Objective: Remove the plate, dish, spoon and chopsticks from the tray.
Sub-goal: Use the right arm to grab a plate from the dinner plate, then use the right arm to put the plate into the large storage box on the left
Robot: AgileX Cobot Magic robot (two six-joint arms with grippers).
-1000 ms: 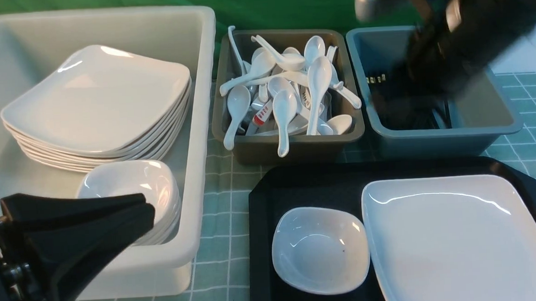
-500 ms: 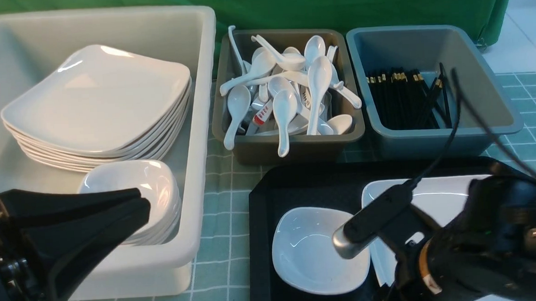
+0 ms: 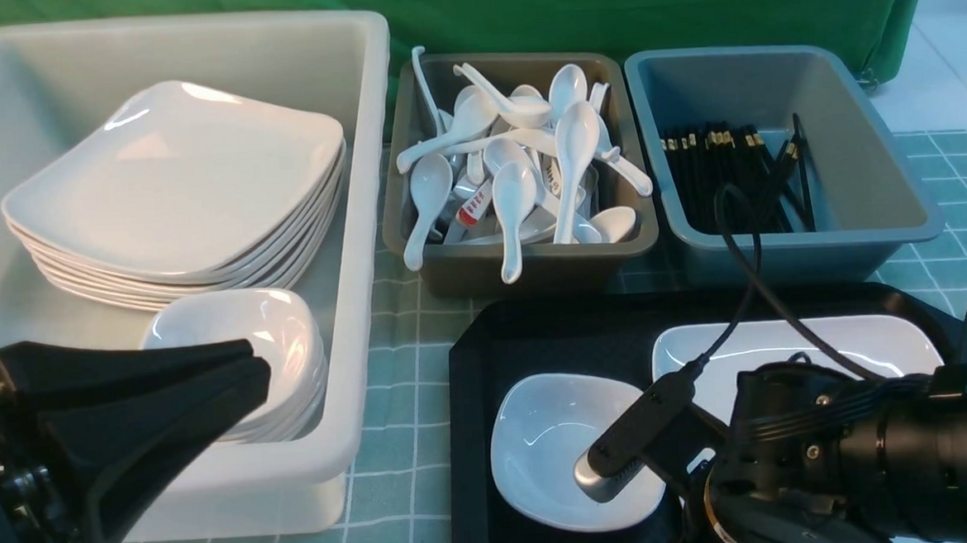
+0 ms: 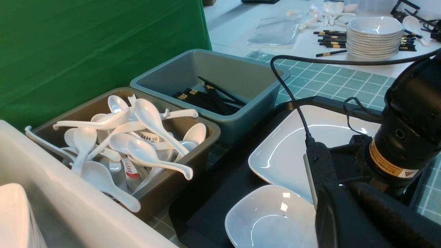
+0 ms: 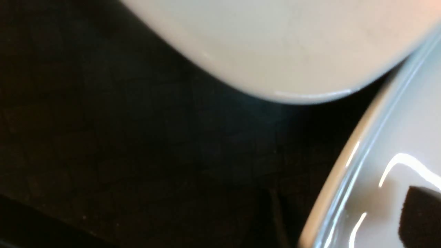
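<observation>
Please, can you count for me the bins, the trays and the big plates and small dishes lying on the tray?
Bins: 3 (white, brown, blue-grey)
Black trays: 1
Big plates on the tray: 1
Small dishes on the tray: 1
Total: 6

A robotics lab or test station, it appears, where a robot arm (image 3: pixel 865 450) works among bins of white spoons (image 3: pixel 516 208) and black chopsticks (image 3: pixel 714 172) before a green cloth backdrop (image 3: pixel 519 9); the wider room is barely seen.
</observation>
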